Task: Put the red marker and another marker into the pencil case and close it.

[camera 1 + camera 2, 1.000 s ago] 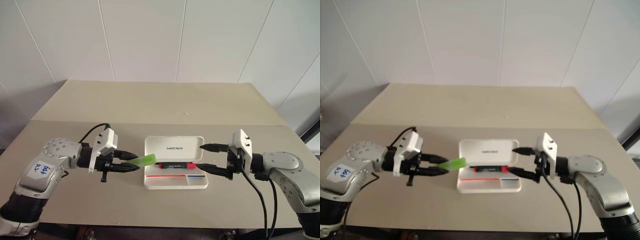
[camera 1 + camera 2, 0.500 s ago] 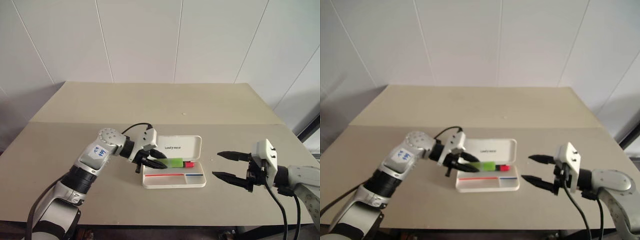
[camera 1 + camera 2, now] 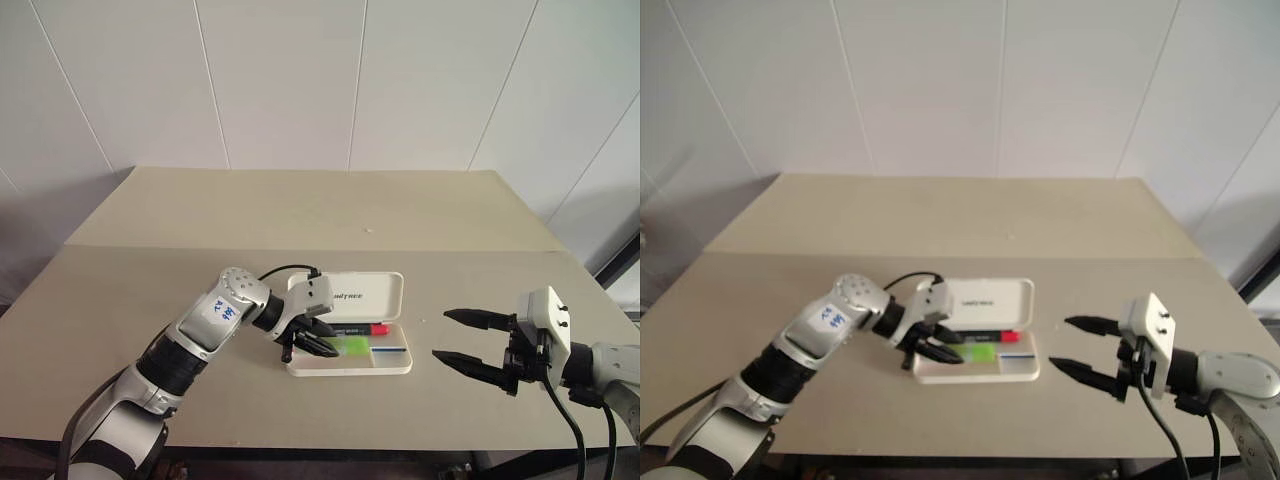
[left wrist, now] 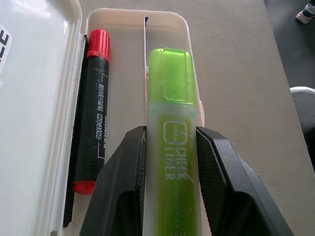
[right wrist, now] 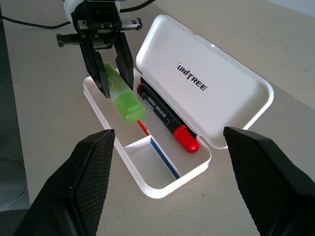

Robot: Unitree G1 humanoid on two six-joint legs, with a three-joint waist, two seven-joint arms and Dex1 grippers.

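The white pencil case (image 3: 398, 366) lies open mid-table, its lid (image 5: 206, 98) tipped back. The red marker (image 3: 352, 329) lies inside along the hinge side, and it is also in the left wrist view (image 4: 93, 113). My left gripper (image 3: 322, 343) is shut on the lime-green marker (image 4: 172, 147), another marker, holding it tilted low over the tray's front part (image 5: 123, 101). I cannot tell whether it touches the tray. My right gripper (image 3: 442, 335) stands open and empty to the right of the case, apart from it.
The beige table (image 3: 300, 210) runs back to a white panelled wall. A seam crosses it behind the case. Bare tabletop lies around the case on all sides.
My left gripper carried the green marker to the right and down, from beside the case to over its tray. My right gripper drew back to the right, away from the case.
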